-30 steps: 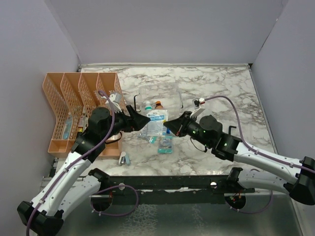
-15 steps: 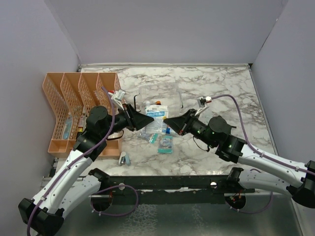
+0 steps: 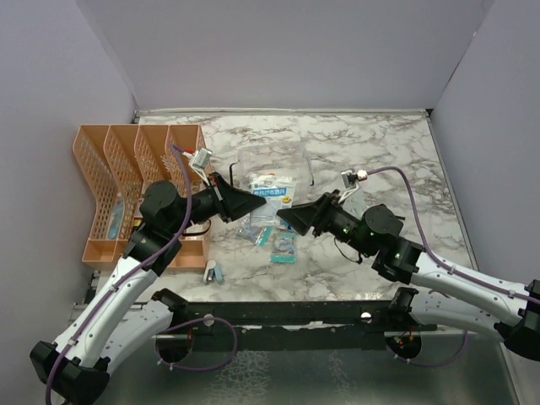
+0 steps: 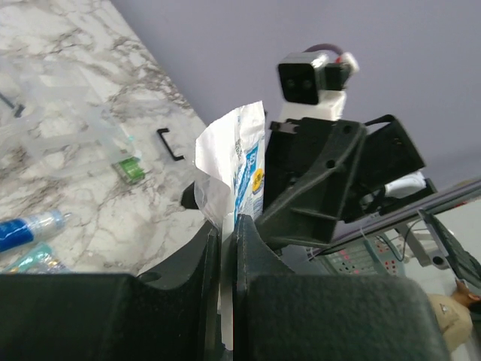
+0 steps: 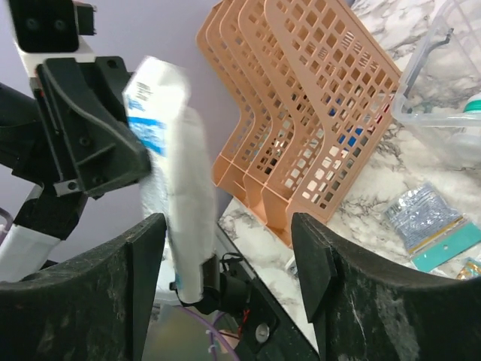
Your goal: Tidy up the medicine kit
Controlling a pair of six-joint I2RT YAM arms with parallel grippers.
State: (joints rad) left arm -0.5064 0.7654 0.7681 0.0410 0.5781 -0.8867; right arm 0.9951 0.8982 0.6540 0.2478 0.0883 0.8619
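My left gripper [image 3: 253, 205] is shut on the edge of a white packet with blue print [image 3: 272, 194], held up in the air over the middle of the table. In the left wrist view the packet [image 4: 237, 162] sticks out from between the closed fingers [image 4: 203, 256]. My right gripper [image 3: 283, 215] faces it, open; in the right wrist view the packet [image 5: 180, 188] hangs just inside its left finger [image 5: 143, 256], apart from the right one. The medicine kit [image 3: 274, 162], a clear box, lies open behind the packet.
An orange lattice organizer [image 3: 135, 169] stands at the table's left edge. Several small sachets [image 3: 274, 245] lie below the grippers, and a small item [image 3: 212, 272] lies near the front edge. A black clip [image 4: 170, 144] lies on the marble.
The left gripper has shut on the packet and the right gripper has opened off it. The packet has been raised and carried a little toward the kit.
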